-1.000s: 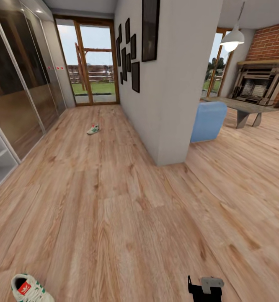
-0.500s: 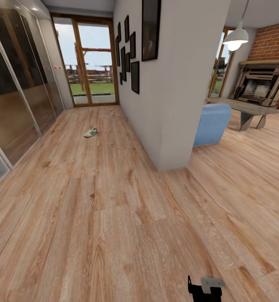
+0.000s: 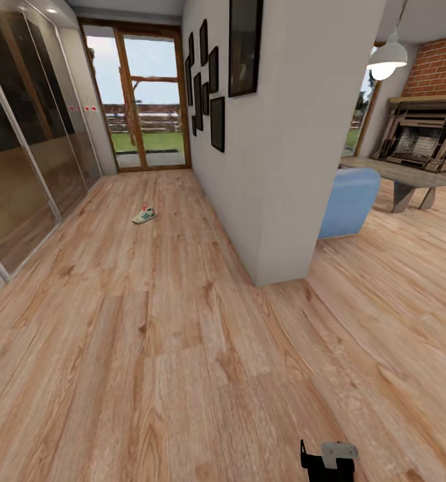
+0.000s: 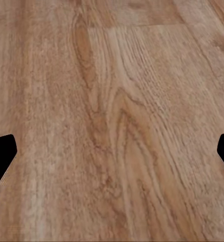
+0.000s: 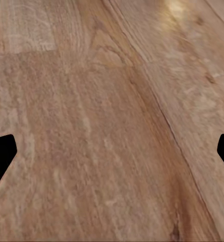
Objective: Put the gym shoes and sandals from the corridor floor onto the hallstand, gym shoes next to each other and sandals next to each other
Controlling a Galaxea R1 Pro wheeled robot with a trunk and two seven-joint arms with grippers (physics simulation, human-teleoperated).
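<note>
Both claws, left gripper (image 4: 112,151) and right gripper (image 5: 112,151), spread wide and empty over corridor floor (image 3: 183,348), presumably ready for distant gym shoe (image 3: 144,215)

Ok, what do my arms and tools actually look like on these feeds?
Little shows. In the head view, a black blocky part with a pale grey bracket sits at the bottom edge. Each wrist view shows two plain black finger tips at the sides, left tool and right tool. No cables or markings visible.

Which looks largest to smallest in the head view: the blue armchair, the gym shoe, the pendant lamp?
1. Blue armchair.
2. Pendant lamp.
3. Gym shoe, lying far down the corridor floor, so distance shrinks it.
</note>
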